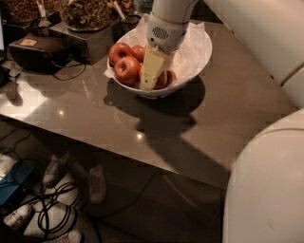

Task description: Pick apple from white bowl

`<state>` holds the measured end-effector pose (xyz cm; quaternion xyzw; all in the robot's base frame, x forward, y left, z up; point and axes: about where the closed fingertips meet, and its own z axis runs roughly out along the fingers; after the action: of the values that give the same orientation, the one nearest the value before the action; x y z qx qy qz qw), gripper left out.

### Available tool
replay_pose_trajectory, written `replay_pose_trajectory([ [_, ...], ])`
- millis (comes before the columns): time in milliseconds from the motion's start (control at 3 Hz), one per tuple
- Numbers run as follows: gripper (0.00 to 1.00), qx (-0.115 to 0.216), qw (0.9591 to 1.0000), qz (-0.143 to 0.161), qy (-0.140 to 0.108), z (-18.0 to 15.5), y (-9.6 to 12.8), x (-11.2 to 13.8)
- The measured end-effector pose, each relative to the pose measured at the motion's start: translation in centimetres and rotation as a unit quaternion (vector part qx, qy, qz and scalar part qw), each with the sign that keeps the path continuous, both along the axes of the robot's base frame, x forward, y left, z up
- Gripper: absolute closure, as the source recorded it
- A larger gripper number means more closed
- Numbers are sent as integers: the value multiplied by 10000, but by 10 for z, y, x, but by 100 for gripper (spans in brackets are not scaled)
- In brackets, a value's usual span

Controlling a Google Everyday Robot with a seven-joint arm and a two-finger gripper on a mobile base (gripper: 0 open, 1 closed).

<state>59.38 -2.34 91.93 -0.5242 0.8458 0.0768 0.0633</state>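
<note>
Hanging above the table, the gripper dipped into the white bowl, low among the apples to reach one; whether it gripped, I couldn't tell. Beyond stood jars.

The arm is a smooth, rounded, glossy white shell. Its white wrist housing carries a small round dotted grille. The pale cream-yellow claw sits in the white bowl.
</note>
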Motion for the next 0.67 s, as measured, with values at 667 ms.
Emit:
replay_pose_trajectory([
  [667,69,0,10000,0,0,0,0,0],
])
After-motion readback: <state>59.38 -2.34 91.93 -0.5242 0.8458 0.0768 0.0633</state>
